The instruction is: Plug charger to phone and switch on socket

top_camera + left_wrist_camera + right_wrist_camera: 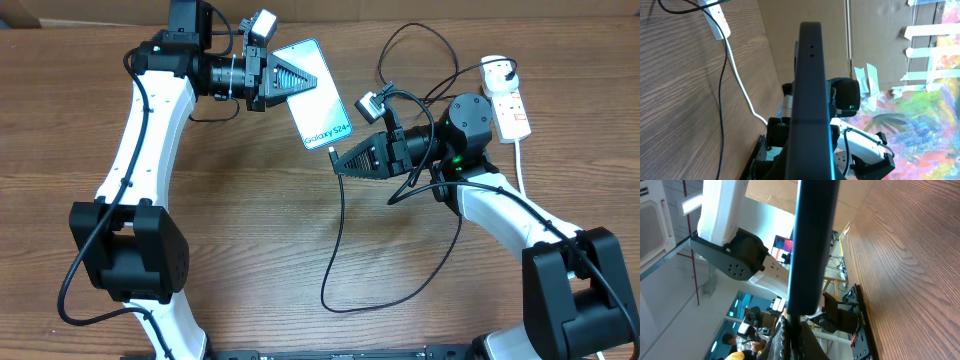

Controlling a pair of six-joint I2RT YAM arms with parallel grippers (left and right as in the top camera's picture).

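Phone (318, 95) screen reads "Galaxy S24+" in small type near its lower end; light blue-teal face, dark edges. No other writing is legible; the red marks on the socket (508, 100) are too small to read.

Left gripper (290, 82) is clamped on the phone's upper-left side, fingers overlapping the screen. The left wrist view shows the phone edge-on between them. The phone sits angled, its lower end toward the right arm.

Right gripper (340, 163) is clenched, tip just beside the phone's bottom corner. The charger (338, 230) connector is just short of the phone there. Can't tell if the jaws pinch the connector or only touch it. The right wrist view shows the phone's dark edge running straight up from the fingers.

The cable drops from near that corner, loops low on the wooden table (250, 250) and runs back up to the right. The white socket lies at the far right, well apart from the phone, with a plug in its top end.
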